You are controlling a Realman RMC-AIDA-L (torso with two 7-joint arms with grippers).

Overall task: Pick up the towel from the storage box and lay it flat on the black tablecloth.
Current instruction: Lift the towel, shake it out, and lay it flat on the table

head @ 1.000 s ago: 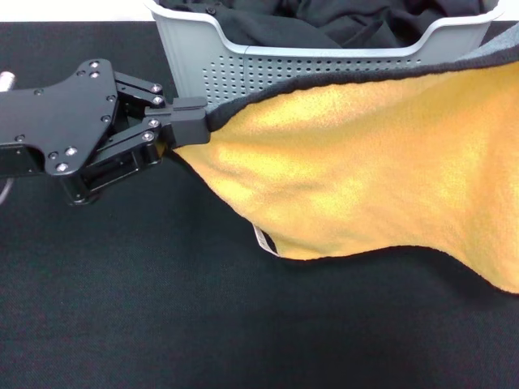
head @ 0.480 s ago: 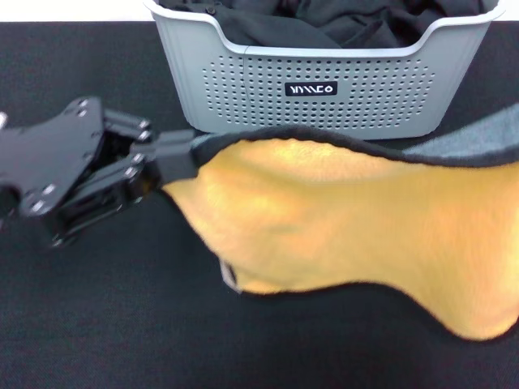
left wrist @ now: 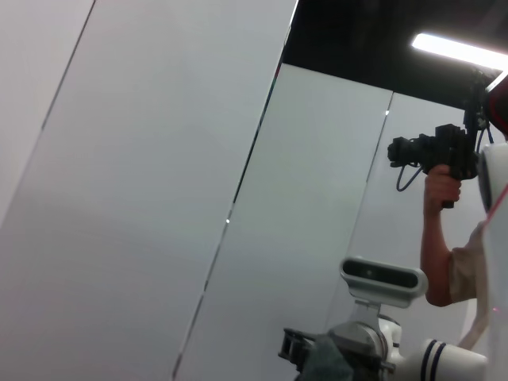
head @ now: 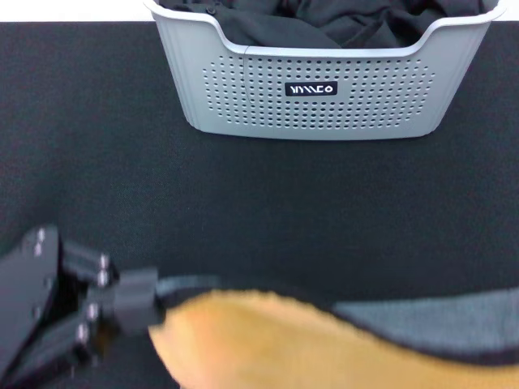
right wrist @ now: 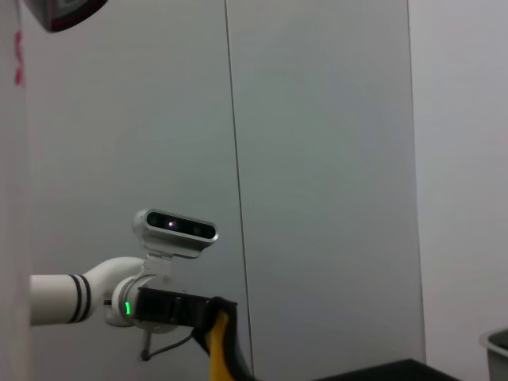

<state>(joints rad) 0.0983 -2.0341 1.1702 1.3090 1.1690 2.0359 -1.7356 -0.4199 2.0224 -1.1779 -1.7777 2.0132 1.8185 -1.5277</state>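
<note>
The left gripper has its fingers pinched shut on a corner of the yellow-orange terry towel with a dark grey back, which spreads away from them low over the wide grainy black tablecloth on the tabletop; the right gripper's fingers are shut on the towel's other end. The towel looks soft, light and limp, so corner grips suit it. Well beyond the fingers stands the light grey perforated plastic storage box.

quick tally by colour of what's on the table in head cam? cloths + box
Black: 2, the black tablecloth and the black fabric in the box
Grey: 1, the storage box
Yellow-orange with grey back: 1, the towel, held at a corner by the left end effector
Total: 4
</note>
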